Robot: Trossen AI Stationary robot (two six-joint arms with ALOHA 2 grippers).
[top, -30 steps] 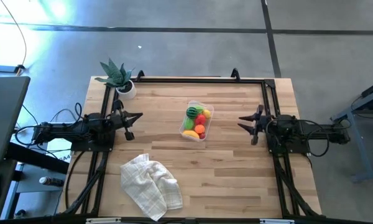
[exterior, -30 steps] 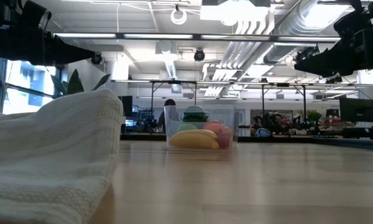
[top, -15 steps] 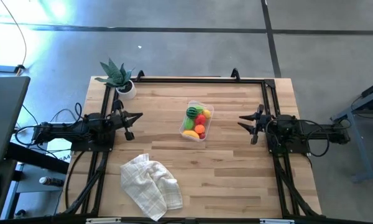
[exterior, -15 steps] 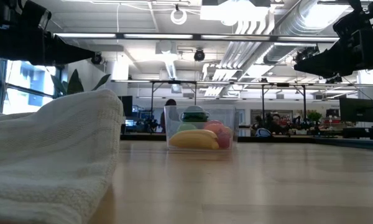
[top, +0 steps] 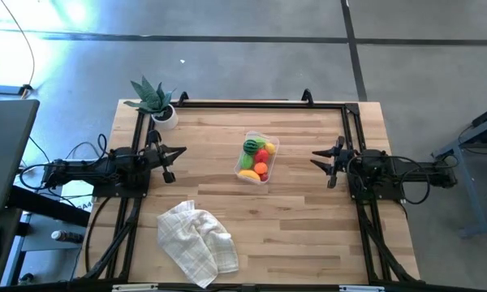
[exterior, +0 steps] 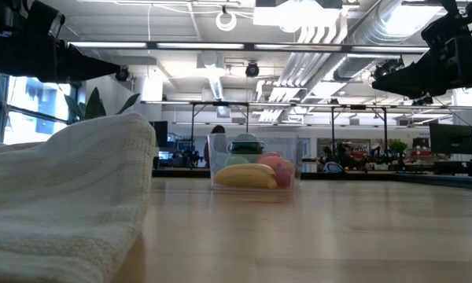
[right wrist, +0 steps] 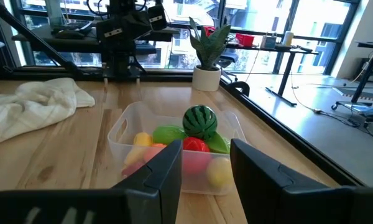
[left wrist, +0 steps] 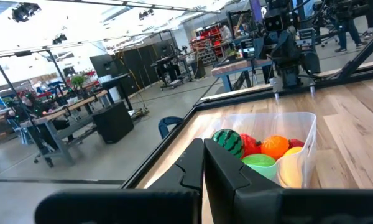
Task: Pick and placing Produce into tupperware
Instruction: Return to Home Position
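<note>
Wooden table (top: 308, 227), clear rectangular plastic tub (right wrist: 118, 134) holding striped green melon (right wrist: 200, 122), orange ball (left wrist: 275, 147), yellow banana (exterior: 244, 176), left gripper (left wrist: 203, 163) clenched, right gripper (right wrist: 205, 149) released

I see the clear tupperware (top: 262, 135) just below the middle of the high view, upright and turned slightly off square. All the produce lies inside: the striped green melon (top: 249, 146) at its upper end, red pieces (top: 262, 156) beneath, the orange ball (top: 260, 169) and yellow banana (top: 247, 174) at the lower end, green pieces (right wrist: 168, 133) among them
</note>
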